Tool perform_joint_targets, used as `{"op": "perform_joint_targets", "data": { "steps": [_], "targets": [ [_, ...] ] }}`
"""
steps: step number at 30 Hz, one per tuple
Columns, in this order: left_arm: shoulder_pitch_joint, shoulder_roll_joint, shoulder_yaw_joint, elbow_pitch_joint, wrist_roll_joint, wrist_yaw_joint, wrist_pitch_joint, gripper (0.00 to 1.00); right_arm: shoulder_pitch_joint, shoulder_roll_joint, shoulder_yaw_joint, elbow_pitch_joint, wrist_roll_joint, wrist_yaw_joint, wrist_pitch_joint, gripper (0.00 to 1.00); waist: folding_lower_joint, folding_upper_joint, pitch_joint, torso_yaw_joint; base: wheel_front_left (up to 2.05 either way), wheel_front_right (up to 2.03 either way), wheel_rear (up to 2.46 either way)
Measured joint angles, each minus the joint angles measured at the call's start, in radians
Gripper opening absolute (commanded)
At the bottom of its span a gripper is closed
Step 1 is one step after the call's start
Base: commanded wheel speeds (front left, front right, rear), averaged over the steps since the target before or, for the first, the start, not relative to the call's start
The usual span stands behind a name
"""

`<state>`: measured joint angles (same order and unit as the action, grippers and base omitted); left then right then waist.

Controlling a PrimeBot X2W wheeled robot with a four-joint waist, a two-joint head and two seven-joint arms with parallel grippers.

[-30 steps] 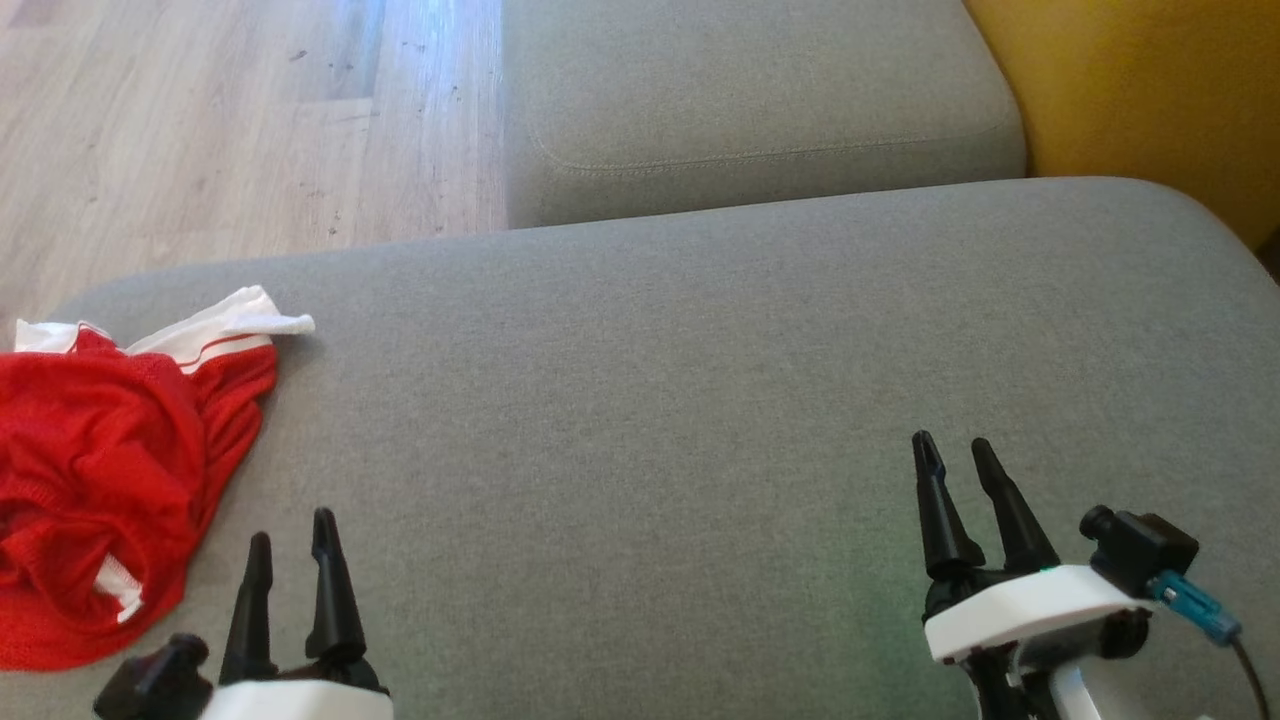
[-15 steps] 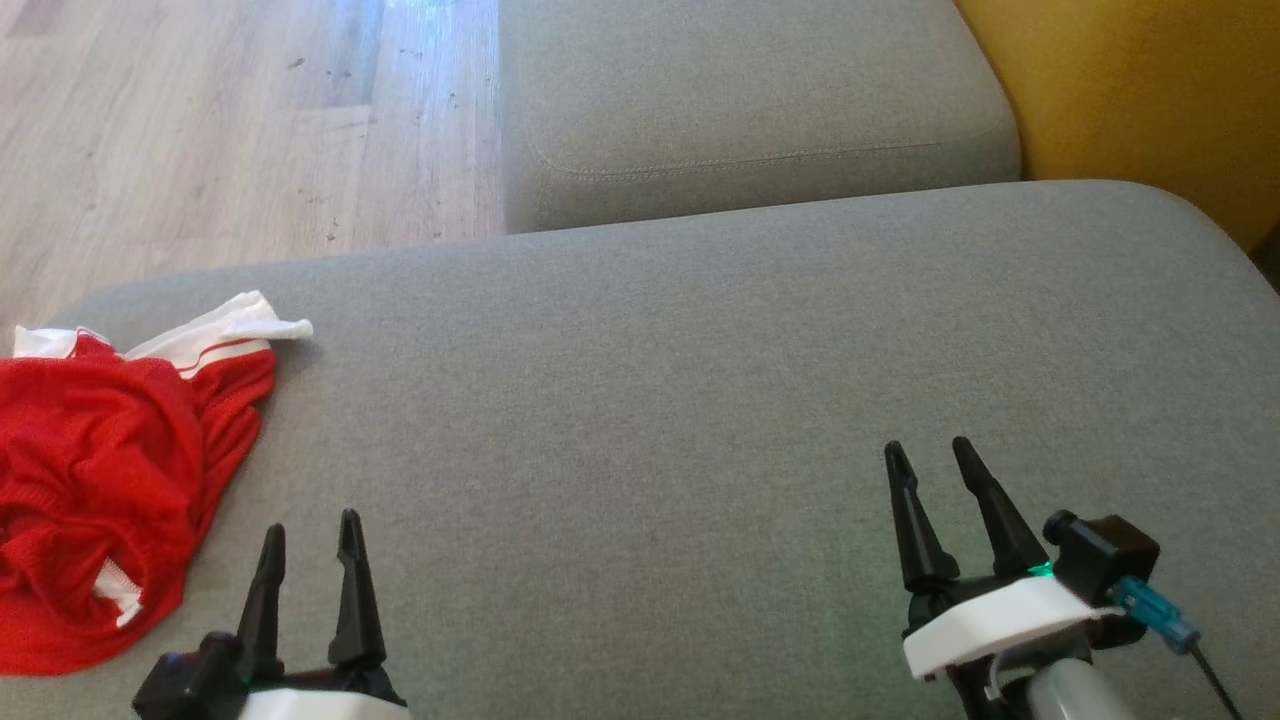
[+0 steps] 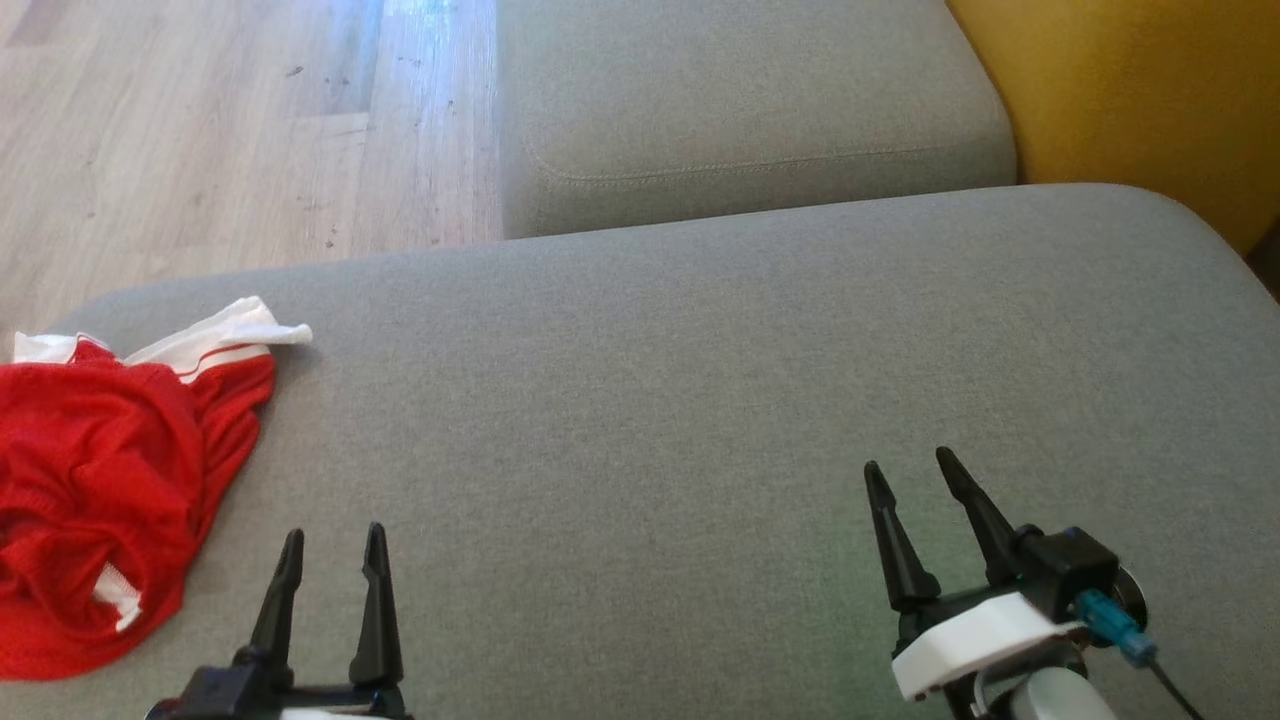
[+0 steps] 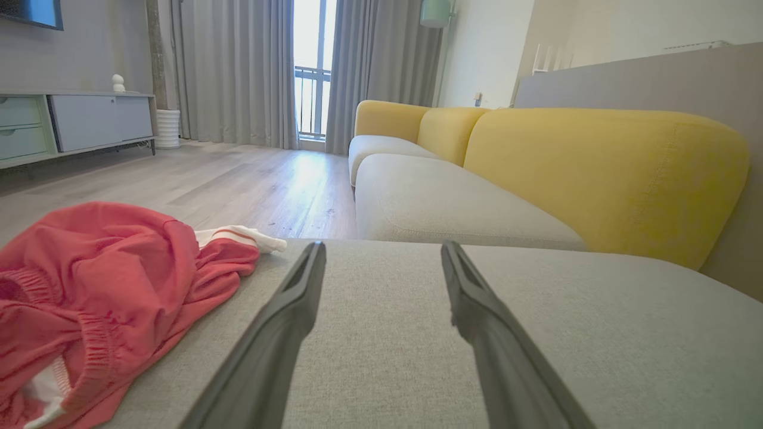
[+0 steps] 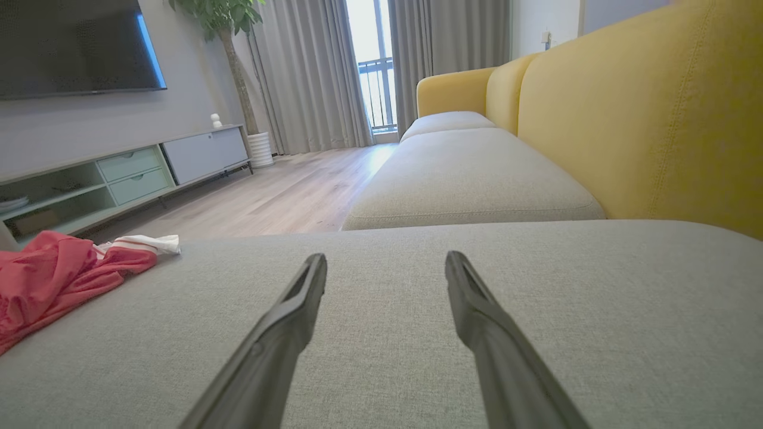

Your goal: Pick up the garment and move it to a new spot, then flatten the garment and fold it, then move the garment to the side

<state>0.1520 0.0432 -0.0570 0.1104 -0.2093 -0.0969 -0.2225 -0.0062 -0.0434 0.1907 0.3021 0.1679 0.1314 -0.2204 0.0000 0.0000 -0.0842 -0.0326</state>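
1. Lying crumpled at the left end of the grey sofa cushion (image 3: pixel 700 400), the red garment (image 3: pixel 100 480) shows white trim and sits in a loose heap.
2. The left fingers (image 3: pixel 377 610) stand apart above bare cushion, just right of the garment and clear of it.
3. The right fingers (image 3: pixel 897 550) also stand apart, holding nothing, well away from the garment.
4. Since a second ago, both pairs have drawn back toward the lower edge of the head view and slightly inward. The garment's heap is unchanged.
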Motion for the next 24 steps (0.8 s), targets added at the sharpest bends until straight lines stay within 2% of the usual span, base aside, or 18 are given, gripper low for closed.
{"op": "perform_joint_targets", "data": {
  "steps": [9, 24],
  "targets": [
    [0.004, 0.001, 0.001, 0.009, 0.084, 0.002, -0.029, 1.00, 0.000, 0.000, 0.009, 0.004, -0.113, 0.000, -0.029, 1.00, 0.0000, 0.0000, -0.004, -0.002, 0.00, 0.00, 0.00],
    [0.004, 0.001, 0.003, 0.040, 0.084, 0.000, -0.030, 1.00, 0.000, 0.000, 0.007, 0.023, -0.116, 0.000, -0.030, 1.00, 0.0000, 0.0000, -0.010, 0.003, 0.00, 0.00, 0.00]
  ]
}}
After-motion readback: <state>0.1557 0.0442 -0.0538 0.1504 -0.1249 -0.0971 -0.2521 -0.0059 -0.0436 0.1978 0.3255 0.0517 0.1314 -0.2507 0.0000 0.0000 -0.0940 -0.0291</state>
